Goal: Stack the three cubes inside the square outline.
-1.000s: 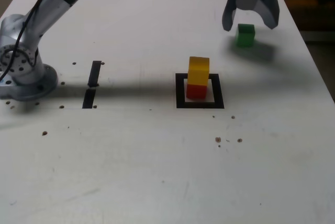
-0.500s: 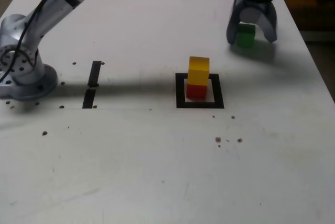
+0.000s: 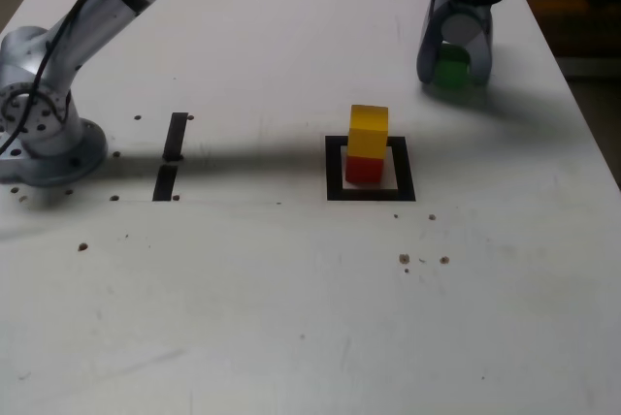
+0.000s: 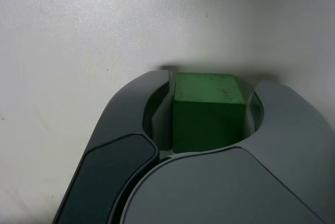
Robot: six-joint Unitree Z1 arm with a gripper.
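The hand (image 3: 453, 64) is down at the far right of the tabletop (image 3: 291, 318), its jaws closed in around the green cube (image 3: 451, 68). In the wrist view the green cube (image 4: 209, 110) sits snug between the two dark jaws, so I'd call it gripped, though I can't tell how firmly.

The yellow cube (image 3: 368, 131) already sits on the red cube (image 3: 364, 169) inside the square outline (image 3: 370, 190), towards its left side as the exterior view shows it.

What worries me is that little two-high tower. The yellow one looks slightly off square on the red, so a nudge from a jaw, or a green cube set down off-centre or tilted, would likely topple it. A loose grip could also let the green cube slip or twist on the way over.

As for room, the stretch between the hand and the stack is bare, so the carry looks free if it lifts high enough to clear the yellow top. The tabletop's right edge is near the hand; two short tape strips (image 3: 171, 155) and the arm's base (image 3: 44, 134) are well apart to the left.
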